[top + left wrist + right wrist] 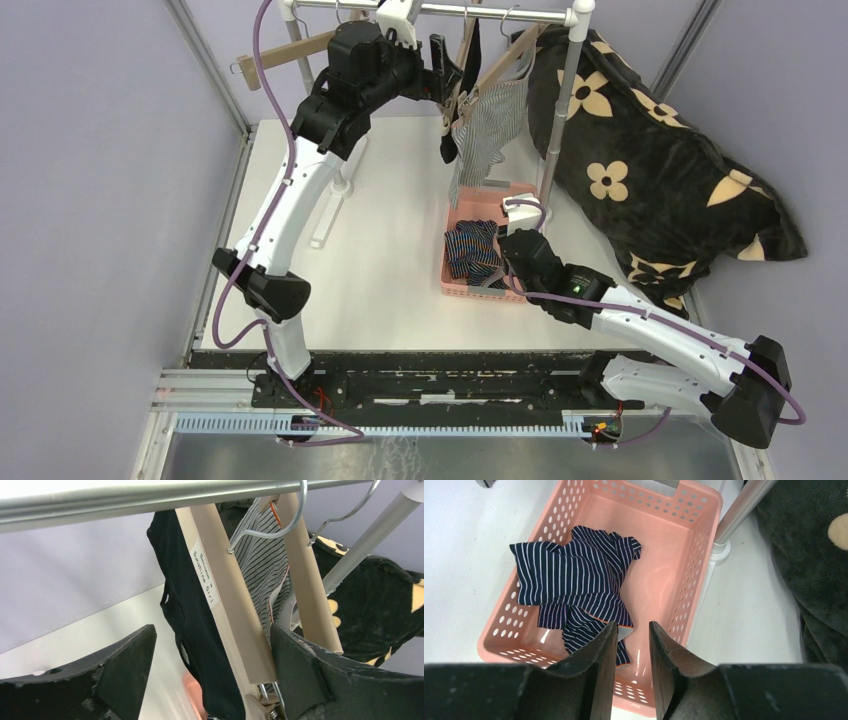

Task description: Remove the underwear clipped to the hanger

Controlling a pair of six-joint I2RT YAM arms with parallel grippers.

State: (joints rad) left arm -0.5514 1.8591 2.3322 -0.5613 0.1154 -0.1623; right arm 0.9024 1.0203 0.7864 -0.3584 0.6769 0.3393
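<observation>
1. The left pincer (212, 635) is spread wide around the black cloth pair with the beige waistband (190, 625), just left of the pale wooden hanger (307, 580).
2. Its waistband runs steeply upward alongside the hanger, and the grey-and-white striped pair (267, 565) sits on the hanger's other side.
3. The left arm is clearly nearer.
4. Below the hanger, the right pincer (630, 630), slightly parted and empty, hovers over the pink perforated basket (694, 580), which holds only the navy striped pair (569, 575).

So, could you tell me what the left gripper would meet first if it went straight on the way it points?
The left gripper would likely first meet the black pair at its beige waistband, hanging between its open fingers; depth is unclear.
</observation>
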